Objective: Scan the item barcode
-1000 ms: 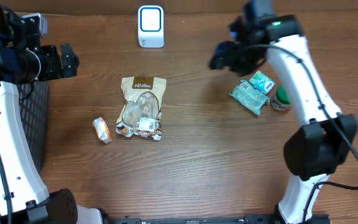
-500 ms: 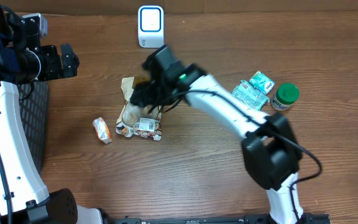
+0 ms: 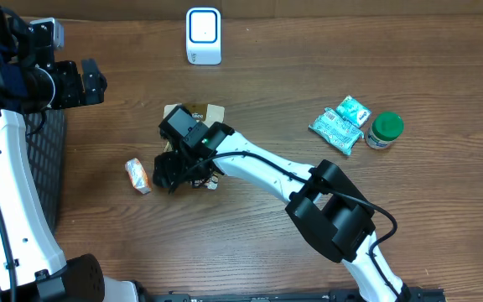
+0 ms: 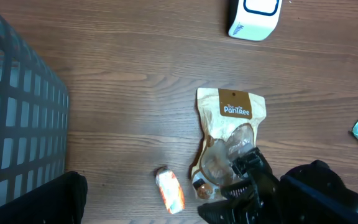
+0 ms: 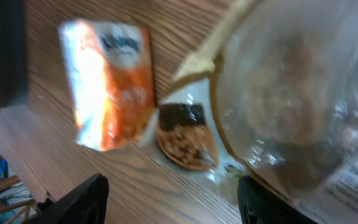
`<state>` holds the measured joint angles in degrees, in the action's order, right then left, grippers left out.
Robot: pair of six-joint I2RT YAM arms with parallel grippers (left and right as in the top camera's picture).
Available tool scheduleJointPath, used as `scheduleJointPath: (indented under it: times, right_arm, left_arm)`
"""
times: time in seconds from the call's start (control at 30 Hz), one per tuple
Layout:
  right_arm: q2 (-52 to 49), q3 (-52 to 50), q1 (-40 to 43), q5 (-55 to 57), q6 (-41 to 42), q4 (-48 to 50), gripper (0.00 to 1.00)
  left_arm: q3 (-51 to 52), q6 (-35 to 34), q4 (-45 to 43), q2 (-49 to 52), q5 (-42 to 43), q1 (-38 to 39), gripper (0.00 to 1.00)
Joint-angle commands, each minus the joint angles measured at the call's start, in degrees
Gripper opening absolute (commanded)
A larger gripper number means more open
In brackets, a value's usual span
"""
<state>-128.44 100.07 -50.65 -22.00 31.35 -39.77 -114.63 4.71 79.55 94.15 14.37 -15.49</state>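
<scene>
A tan snack bag (image 3: 194, 114) with a clear window lies flat mid-table, also seen in the left wrist view (image 4: 231, 122). My right gripper (image 3: 168, 174) hovers low over its lower left corner. In the right wrist view the right gripper (image 5: 176, 208) is open, its fingertips (image 5: 87, 198) wide apart. The bag's bottom corner (image 5: 278, 93) lies between them, against the right finger. The white scanner (image 3: 203, 35) stands at the table's far edge. My left gripper (image 3: 97, 81) hangs open, high at the left, holding nothing.
An orange packet (image 3: 138, 175) lies just left of the right gripper. Two green packets (image 3: 340, 126) and a green-lidded jar (image 3: 385, 128) sit at the right. A grey plastic basket (image 3: 50, 159) stands at the left edge.
My right arm swung from the far right across the table to the snack bag and came down at its lower left corner. The left arm has not moved.
</scene>
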Motion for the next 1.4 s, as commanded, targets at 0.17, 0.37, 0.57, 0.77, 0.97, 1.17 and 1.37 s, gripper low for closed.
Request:
scheduleJointPath:
  times: [0.17,0.37,0.57,0.77,0.97,1.17,1.37]
  right_arm:
    - [-0.28,-0.44,1.49,7.58,0.04,-10.97,0.65]
    - [-0.24,-0.17,5.49,12.00,-5.77,-18.34,0.69]
    - [-0.15,4.55,15.10,13.44,-14.88,-25.07,0.71]
    - [-0.15,14.21,19.45,5.03,-19.65,-29.35,0.71]
    - [-0.66,14.29,16.15,-6.12,-14.14,-20.37,0.64]
    - [-3.76,12.90,8.07,-6.14,-3.65,-8.20,0.50]
    - [-7.06,12.63,1.38,-3.52,-2.62,-5.66,0.54]
  left_arm:
    - [-0.70,1.09,-0.07,0.24,0.26,0.28,1.00]
    - [-0.70,1.09,-0.07,0.24,0.26,0.28,1.00]
    - [-0.70,1.09,-0.07,0.24,0.26,0.28,0.99]
    - [-0.70,1.09,-0.07,0.24,0.26,0.28,1.00]
    - [-0.70,1.09,-0.07,0.24,0.26,0.28,0.99]
    - [-0.70,1.09,-0.07,0.24,0.26,0.28,0.99]
    - [-0.70,1.09,-0.07,0.24,0.26,0.28,1.00]
